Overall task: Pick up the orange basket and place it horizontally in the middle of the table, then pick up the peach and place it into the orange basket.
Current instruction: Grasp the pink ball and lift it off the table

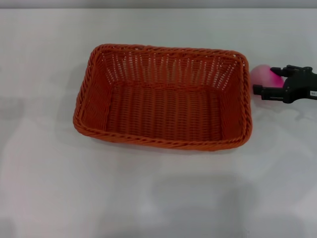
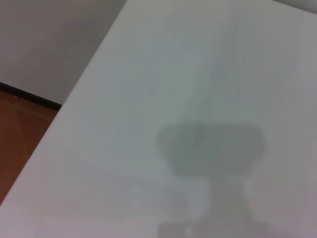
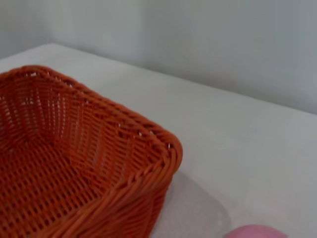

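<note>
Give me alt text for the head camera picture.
An empty orange basket sits lengthwise across the middle of a white table. To its right, the right gripper is at the pink peach, which lies outside the basket.

A bare robot test bench, lab-like

A plain white table (image 1: pixel 158 198) fills the left wrist view, a blank pale wall (image 3: pixel 223 39) rises behind it, and reddish-brown flooring (image 2: pixel 20 139) shows past its edge; no household furnishings appear.
</note>
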Controlling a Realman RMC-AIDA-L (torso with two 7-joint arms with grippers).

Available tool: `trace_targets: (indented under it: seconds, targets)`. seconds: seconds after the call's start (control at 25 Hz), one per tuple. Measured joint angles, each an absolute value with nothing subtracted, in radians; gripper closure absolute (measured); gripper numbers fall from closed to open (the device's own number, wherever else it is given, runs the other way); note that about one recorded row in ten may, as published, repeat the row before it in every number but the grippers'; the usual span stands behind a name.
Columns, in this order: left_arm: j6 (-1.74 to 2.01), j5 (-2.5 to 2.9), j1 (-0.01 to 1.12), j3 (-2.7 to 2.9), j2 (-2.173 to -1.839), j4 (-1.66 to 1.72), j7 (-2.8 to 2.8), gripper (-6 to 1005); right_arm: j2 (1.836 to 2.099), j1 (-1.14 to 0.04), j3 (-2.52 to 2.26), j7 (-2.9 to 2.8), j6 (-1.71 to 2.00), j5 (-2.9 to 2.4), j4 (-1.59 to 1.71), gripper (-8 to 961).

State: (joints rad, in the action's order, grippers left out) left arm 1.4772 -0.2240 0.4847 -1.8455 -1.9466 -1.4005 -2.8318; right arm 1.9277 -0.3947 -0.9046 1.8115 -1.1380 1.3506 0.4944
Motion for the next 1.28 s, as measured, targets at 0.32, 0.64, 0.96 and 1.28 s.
trace_targets:
  seconds: [0.32, 0.64, 0.96, 1.28]
  targets:
    - [1.483, -0.224, 0.485, -1.845, -1.947, -1.408, -2.832, 261, 1.938, -0.405, -0.902, 1.804, -1.110, 1.322, 0.501, 104]
    - [1.482, -0.222, 0.488, -1.845, -1.946, -1.405, -2.832, 261, 1.930, -0.406, -0.898, 1.804, -1.110, 1.322, 0.503, 201]
    - [1.477, -0.222, 0.489, -1.848, -1.945, -1.402, -2.832, 261, 1.927, -0.407, -0.897, 1.804, -1.094, 1.323, 0.508, 570]
    - [1.472, -0.223, 0.486, -1.845, -1.946, -1.403, -2.832, 262, 1.930, -0.411, -0.903, 1.800, -1.088, 1.323, 0.517, 645]
